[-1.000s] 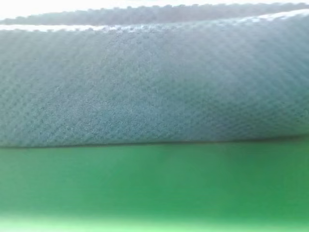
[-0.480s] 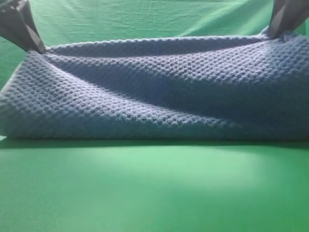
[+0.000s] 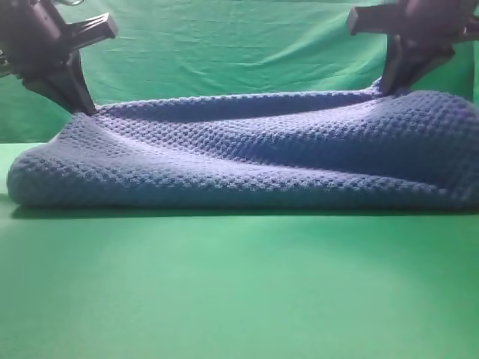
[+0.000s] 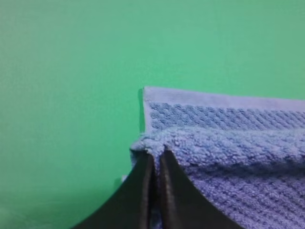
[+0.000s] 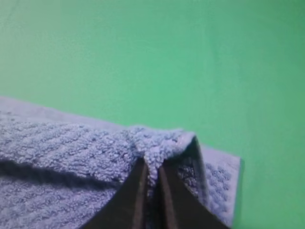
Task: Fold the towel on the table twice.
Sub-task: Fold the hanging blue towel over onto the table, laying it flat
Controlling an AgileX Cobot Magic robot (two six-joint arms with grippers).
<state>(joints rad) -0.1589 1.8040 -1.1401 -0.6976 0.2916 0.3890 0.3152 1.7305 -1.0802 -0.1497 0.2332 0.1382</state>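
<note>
Two black hands are clamped on the far edge of the towel (image 3: 247, 153), one at each end. From the front, the left hand (image 3: 84, 109) comes down at a slant near the upper left corner of the cloth, and the right hand (image 3: 383, 87) does the same at the upper right, so the back edge is lifted a little at both ends and sags slightly between them. The towel is a thick blue-grey waffle-knit cloth lying across the green tabletop (image 3: 239, 292), folded over on itself, with a rounded fold facing me and running almost the whole width of the view; its right end runs out of frame. Behind it hangs a wrinkled green backdrop (image 3: 224, 52). Looking down along the left hand (image 4: 153, 164), its two dark fingers (image 4: 141, 191) are pressed nearly together with a bunched corner of the towel (image 4: 228, 148) pinched at their tips, and a lower layer with a flat hem shows just beyond, lying on the tabletop (image 4: 71, 95). The right hand (image 5: 150, 174) looks the same: fingers (image 5: 131, 200) squeezed close, a puckered corner of towel (image 5: 71, 148) caught between them, a lower layer's corner resting just beside on the tabletop (image 5: 190, 57).
</note>
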